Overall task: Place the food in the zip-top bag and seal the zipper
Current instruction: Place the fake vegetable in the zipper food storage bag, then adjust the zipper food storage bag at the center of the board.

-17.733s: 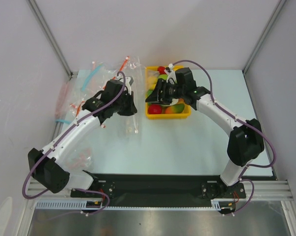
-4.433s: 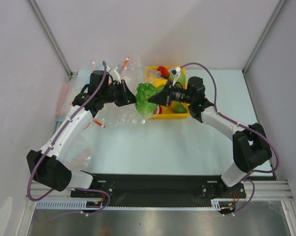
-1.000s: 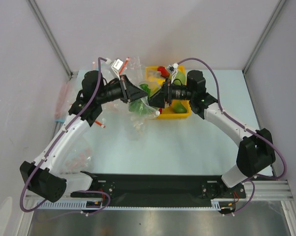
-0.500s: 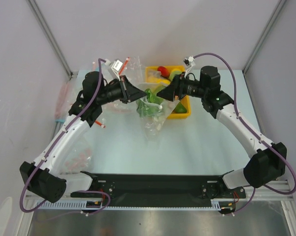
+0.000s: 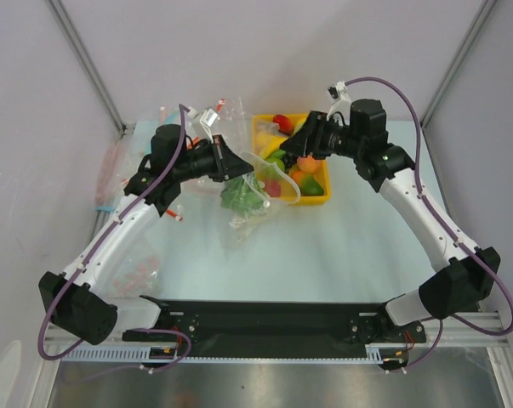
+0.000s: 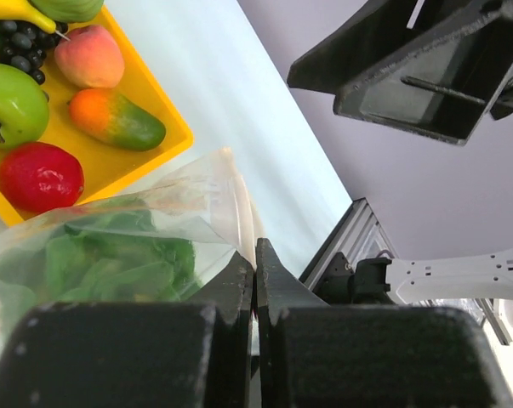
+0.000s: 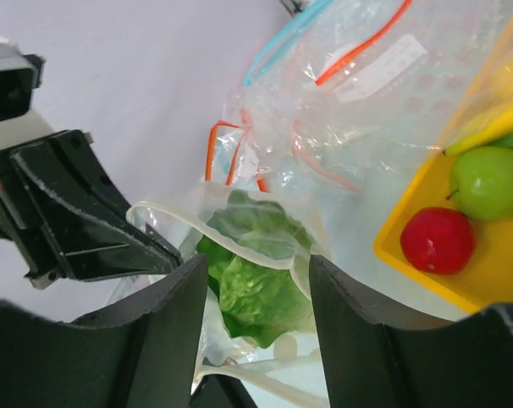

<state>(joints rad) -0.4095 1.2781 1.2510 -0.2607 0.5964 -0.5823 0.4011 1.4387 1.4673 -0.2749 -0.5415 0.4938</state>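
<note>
The dotted zip-top bag (image 5: 254, 212) hangs from my left gripper (image 5: 237, 167), which is shut on its mouth edge (image 6: 246, 223). The green-and-white cabbage (image 5: 243, 197) lies inside the bag, seen through the open mouth in the right wrist view (image 7: 258, 280). The pale zipper strip (image 5: 279, 176) curves round the open mouth (image 7: 239, 240). My right gripper (image 5: 305, 143) is open and empty, above the yellow tray (image 5: 324, 197), apart from the bag. The green apple (image 7: 492, 181) and the red fruit (image 7: 437, 239) sit in the tray; both also show in the left wrist view, apple (image 6: 9, 102) and red fruit (image 6: 39, 174).
The tray also holds a peach (image 6: 88, 56), a mango (image 6: 116, 121) and grapes (image 6: 18, 47). Plain clear bags with blue and red strips (image 5: 167, 123) lie at the back left; another (image 5: 135, 270) lies by the left arm. A frame post (image 5: 86, 64) stands at the left.
My right gripper has drawn back from the bag's mouth to above the tray, empty. The cabbage stays in the bag, which has been lifted higher. My left gripper still holds the edge.
</note>
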